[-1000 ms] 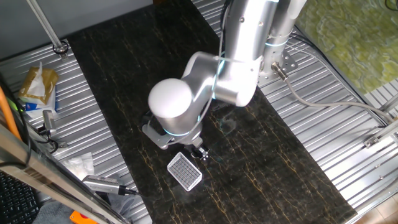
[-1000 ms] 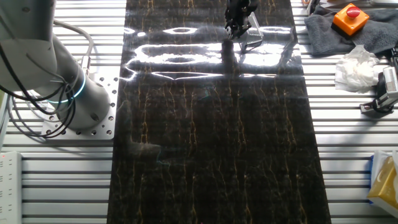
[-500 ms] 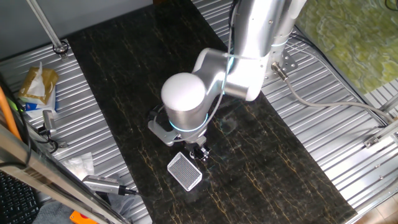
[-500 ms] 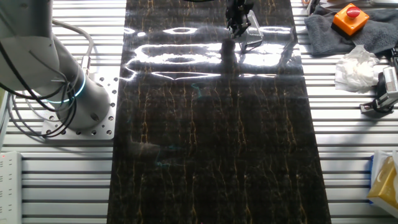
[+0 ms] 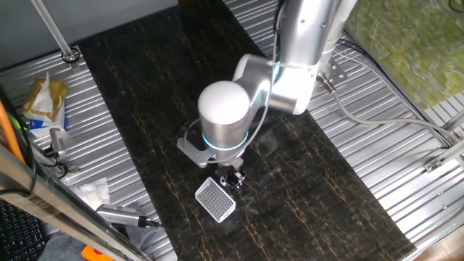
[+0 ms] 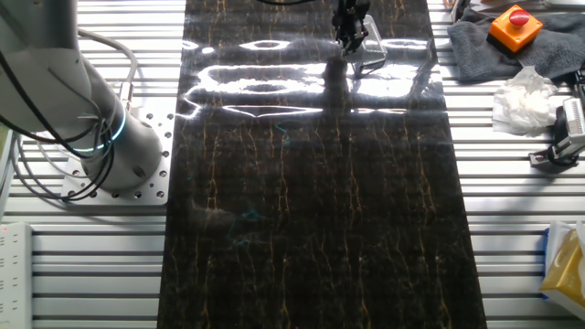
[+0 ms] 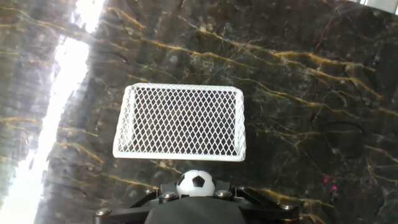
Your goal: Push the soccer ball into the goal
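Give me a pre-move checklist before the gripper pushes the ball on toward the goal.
1. Ball in sight: ok, it sits just ahead of the gripper in the hand view.
2. Ball lined up with goal: ok, it lies just before the near frame edge, slightly right of centre.
3. Path between ball and goal free: ok, only bare dark mat shows there.
4. Goal opening faces the ball: cannot tell, only mesh and frame show.
5. Gripper touching the ball: cannot tell, the contact point is hidden.
6. Gripper open or shut: partly open.
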Available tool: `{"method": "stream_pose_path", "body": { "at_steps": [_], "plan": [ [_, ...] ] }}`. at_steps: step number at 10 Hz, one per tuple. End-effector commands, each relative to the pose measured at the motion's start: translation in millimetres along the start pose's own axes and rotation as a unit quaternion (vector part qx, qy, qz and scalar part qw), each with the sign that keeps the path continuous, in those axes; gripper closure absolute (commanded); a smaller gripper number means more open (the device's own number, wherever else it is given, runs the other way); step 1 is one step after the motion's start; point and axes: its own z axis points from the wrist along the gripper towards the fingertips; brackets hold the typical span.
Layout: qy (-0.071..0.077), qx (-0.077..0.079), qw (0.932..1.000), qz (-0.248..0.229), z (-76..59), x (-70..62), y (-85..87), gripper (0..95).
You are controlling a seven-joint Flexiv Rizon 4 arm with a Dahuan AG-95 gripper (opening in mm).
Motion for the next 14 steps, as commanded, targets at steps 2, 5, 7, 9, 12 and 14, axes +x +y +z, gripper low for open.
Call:
{"method": "stream_pose_path", "body": {
  "at_steps": [2, 5, 7, 9, 12, 14],
  "plan": [
    [-0.016, 0.003, 0.9999, -0.001, 0.2, -2.7, -0.1, 95.0],
    [-0.021, 0.004, 0.9998, -0.003, 5.7, -7.5, -4.1, 95.0],
    [-0.023, 0.002, 0.9997, -0.001, 7.2, -11.0, -5.2, 95.0],
    [-0.027, 0.002, 0.9996, 0.001, 8.0, -15.6, -4.9, 95.0],
    [-0.038, 0.005, 0.9993, 0.002, 10.4, -19.0, -4.3, 95.0],
    [-0.043, 0.004, 0.9991, 0.006, 11.3, -19.7, -3.7, 95.0]
  ]
}}
